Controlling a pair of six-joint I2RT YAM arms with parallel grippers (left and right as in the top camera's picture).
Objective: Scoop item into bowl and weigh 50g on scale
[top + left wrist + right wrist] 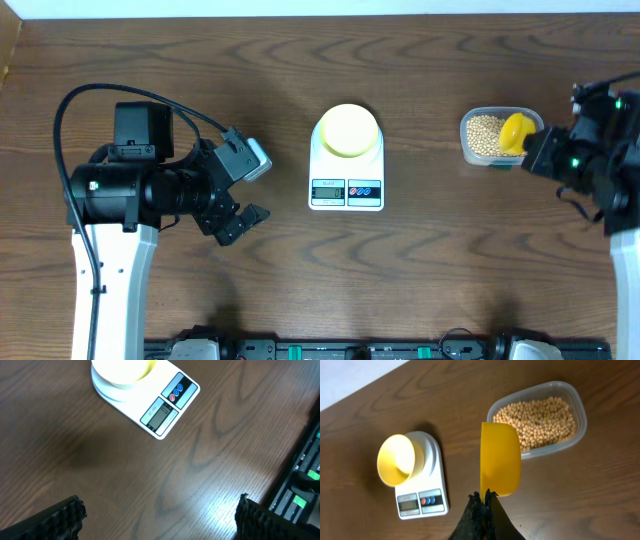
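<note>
Dark wood-grain table [420, 280] filled every view. At its left, the left gripper [250, 190] pointed toward the middle with its fingers [55, 520] spread wide and nothing between them. The scale [347, 170] lay near it to the right, apart from it. The pale bowl [348, 130] sat on the scale's round top, with the display [328, 190] at the squared end facing the robot. Well to the right stood the clear tub [468, 150], holding the beans [486, 132]. The yellow spoon [515, 130] hung over the tub's right part, and the right gripper [538, 152] was clamped tight on its handle. The next move likely turned on this: the beans lay just ahead of the spoon's cup, on its tub side, while the bowl lay well off to the left, so the right arm was the nearer one to scoop and carry. The overhead view alone showed both arms together. The left wrist view showed the display close up, though its digits could not be read. The right wrist view showed the pinch on the handle and the bowl's inside, which looked empty. It showed the spoon only from its outer side, so I could not tell whether any beans were in it.
</note>
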